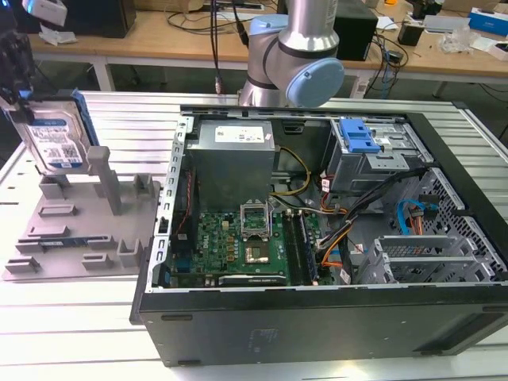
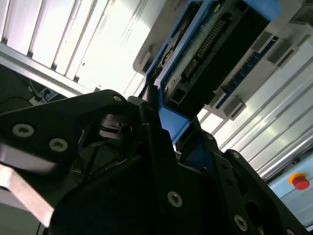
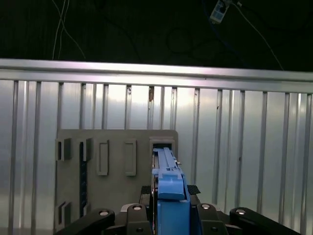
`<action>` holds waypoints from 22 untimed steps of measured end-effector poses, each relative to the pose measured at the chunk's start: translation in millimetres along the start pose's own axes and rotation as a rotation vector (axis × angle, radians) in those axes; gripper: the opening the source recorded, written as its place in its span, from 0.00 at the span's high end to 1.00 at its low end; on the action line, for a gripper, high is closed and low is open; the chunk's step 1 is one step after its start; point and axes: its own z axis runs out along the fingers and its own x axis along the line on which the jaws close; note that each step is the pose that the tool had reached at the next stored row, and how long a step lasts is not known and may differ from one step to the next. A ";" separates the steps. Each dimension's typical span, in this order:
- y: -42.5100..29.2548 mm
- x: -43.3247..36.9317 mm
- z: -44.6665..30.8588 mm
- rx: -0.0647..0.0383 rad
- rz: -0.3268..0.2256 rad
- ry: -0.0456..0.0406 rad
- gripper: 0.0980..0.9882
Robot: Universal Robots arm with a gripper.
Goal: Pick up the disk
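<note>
Disk (image 1: 53, 143) on edge, long axis upright, clamped in pincer (image 3: 168, 208)

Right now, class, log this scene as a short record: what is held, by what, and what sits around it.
held object: disk, upright, label facing the exterior camera
holder: end effector, closed on the disk's blue side rail
below the disk: grey fixture plate with posts
exterior view's right: open computer case, motherboard exposed
surface: ribbed metal table
</note>
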 end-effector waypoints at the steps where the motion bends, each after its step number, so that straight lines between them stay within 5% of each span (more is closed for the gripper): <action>1: 0.2 0.6 -9.2 0.000 0.000 0.0000 0.70; 3: 0.5 1.7 -28.0 0.000 0.000 0.0000 0.70; 5: 0.6 2.3 -38.2 0.000 0.000 0.0000 0.70; 9: 1.4 5.2 -79.3 0.000 0.000 0.0000 0.70; 15: 2.1 8.4 -121.4 0.000 0.000 -0.0004 0.70; 22: 2.2 9.2 -124.0 0.000 0.000 -0.0031 0.70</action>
